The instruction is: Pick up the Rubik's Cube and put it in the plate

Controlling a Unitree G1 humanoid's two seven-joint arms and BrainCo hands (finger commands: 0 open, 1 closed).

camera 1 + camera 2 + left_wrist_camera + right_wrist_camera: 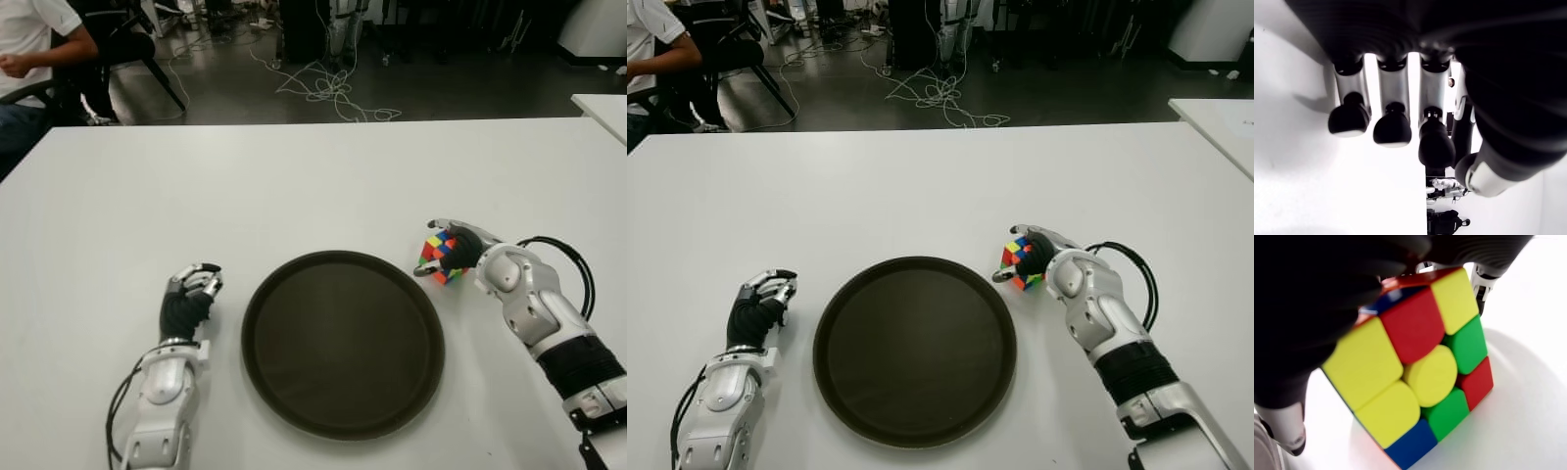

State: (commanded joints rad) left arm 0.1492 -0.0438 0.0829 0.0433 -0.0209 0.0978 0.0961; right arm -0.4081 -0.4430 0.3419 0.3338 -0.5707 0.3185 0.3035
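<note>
A multicoloured Rubik's Cube [440, 258] stands tilted on the white table [294, 186], just right of the round dark plate [343, 338]. My right hand [458, 250] wraps over the cube from the right, fingers open around it. In the right wrist view the cube [1420, 377] fills the picture, with a black palm pressed on its top and one corner close to the table. My left hand [191, 294] shows left of the plate, fingers curled and holding nothing; its fingertips [1393, 129] hang above bare table.
A black cable [573, 264] loops beside my right forearm. Beyond the table's far edge are loose cables on the floor [328, 88] and a seated person [34, 49] at the far left. Another white table's corner [602, 108] shows at the right.
</note>
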